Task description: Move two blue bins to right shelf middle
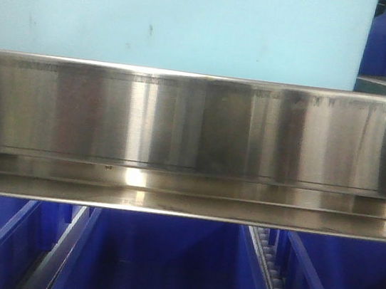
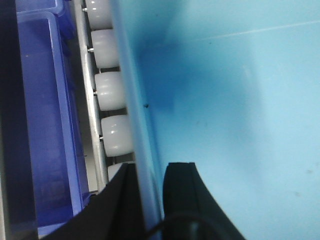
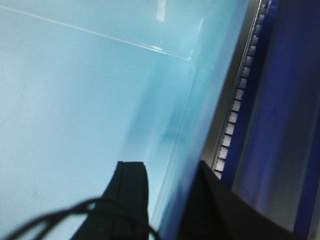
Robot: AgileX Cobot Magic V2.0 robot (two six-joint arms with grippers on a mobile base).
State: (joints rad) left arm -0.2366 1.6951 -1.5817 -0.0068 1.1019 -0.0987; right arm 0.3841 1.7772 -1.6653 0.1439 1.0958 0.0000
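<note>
Black fingers (image 2: 182,200) of the left gripper (image 2: 147,202) fill the bottom of the left wrist view, one on each side of the bin (image 2: 240,125) wall and pressed against it, so the claw is clamped on that wall. The right gripper (image 3: 172,207) does the same on the opposite wall of the bin (image 3: 75,100), with one finger (image 3: 131,195) inside and the other outside.

Both wrist views look down into the bin's pale, bare interior, which the front view cannot see. Only the front view shows where the bin (image 1: 174,20) stands: its smooth outer side fills most of the upper frame, directly above and behind the steel rail (image 1: 182,121). The bin's bottom edge is hidden by the rail, so contact with the tier cannot be told.

Just outside the left wall runs a line of white rollers (image 2: 110,90), with a royal-blue crate (image 2: 40,125) beyond them. A finer roller track (image 3: 240,90) runs along the right wall, with another crate (image 3: 285,125) past it.

Below the rail, the front view alone shows a stepped lip (image 1: 171,195). Under it are more blue crates (image 1: 161,269), side by side.
</note>
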